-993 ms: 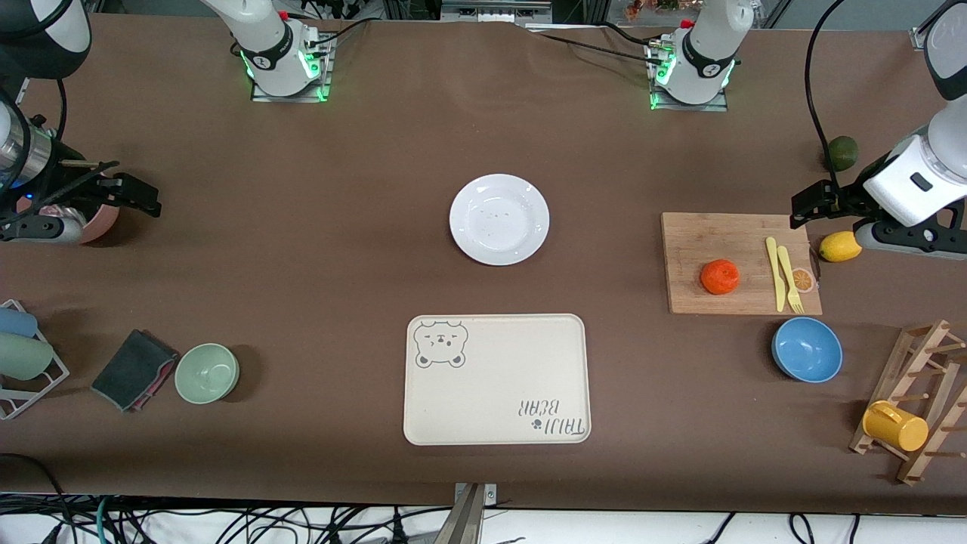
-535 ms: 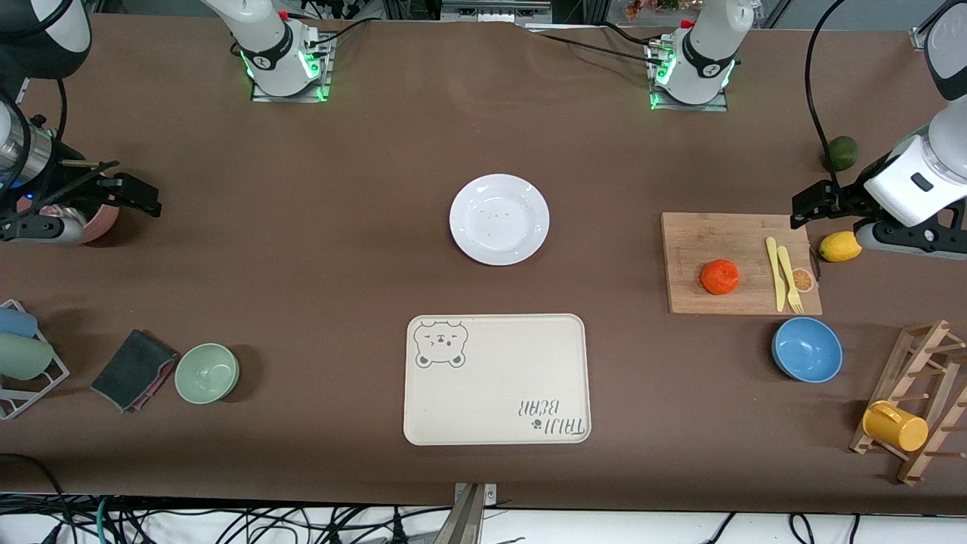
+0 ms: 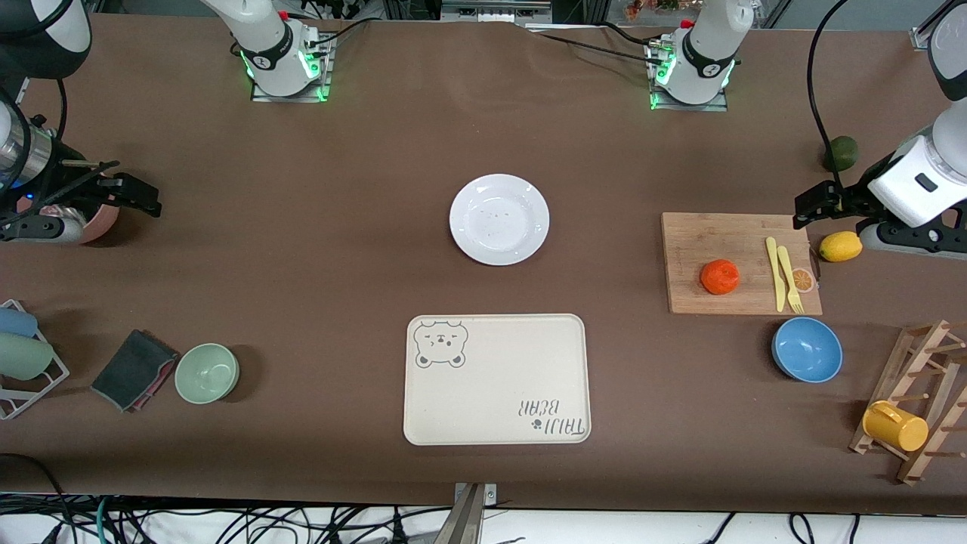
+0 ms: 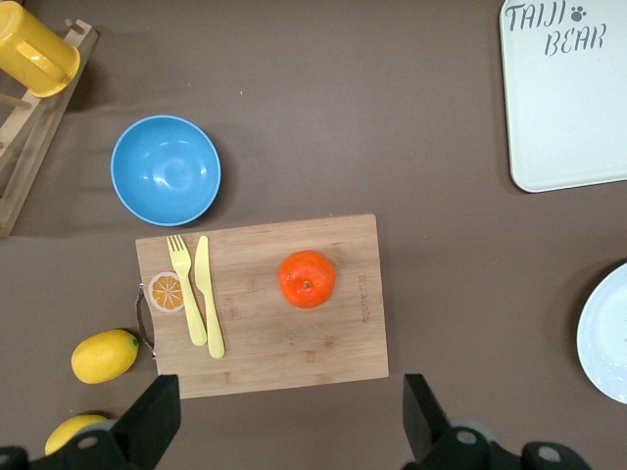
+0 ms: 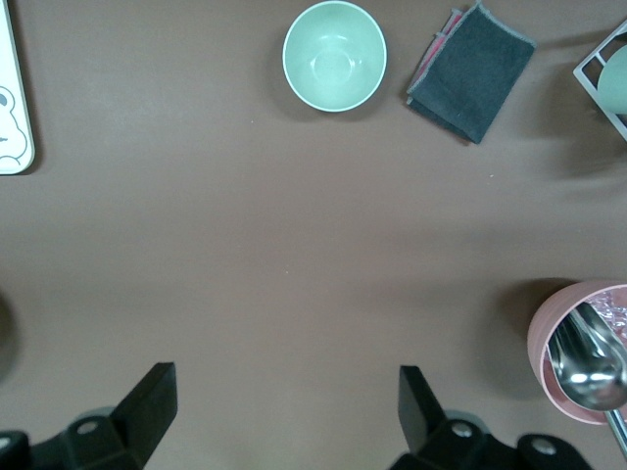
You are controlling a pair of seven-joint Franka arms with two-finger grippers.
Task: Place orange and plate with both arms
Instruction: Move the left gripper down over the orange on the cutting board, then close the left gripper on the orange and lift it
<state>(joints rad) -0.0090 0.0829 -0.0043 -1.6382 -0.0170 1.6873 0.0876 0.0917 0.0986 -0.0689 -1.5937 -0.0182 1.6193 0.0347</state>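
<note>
I'm seeing the bear-print tray (image 3: 496,378) lying nearest the front camera | blue bowl (image 3: 807,349) sitting just beside the cutting board (image 3: 710,238) | yellow knife (image 3: 773,270) and fork (image 3: 789,278) lying on that board | green bowl (image 3: 207,372) sitting beside the grey cloth (image 3: 134,369)

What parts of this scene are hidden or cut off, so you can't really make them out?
- Second lemon: left wrist view, cut off by the picture's edge and the left hand.
- Plate: left wrist view, mostly past the edge.
- Pink cup: front view, largely covered by the right hand.
- Spoon in that cup: right wrist view, handle cut off.
- Cups in the rack: front view, cut off.
</note>
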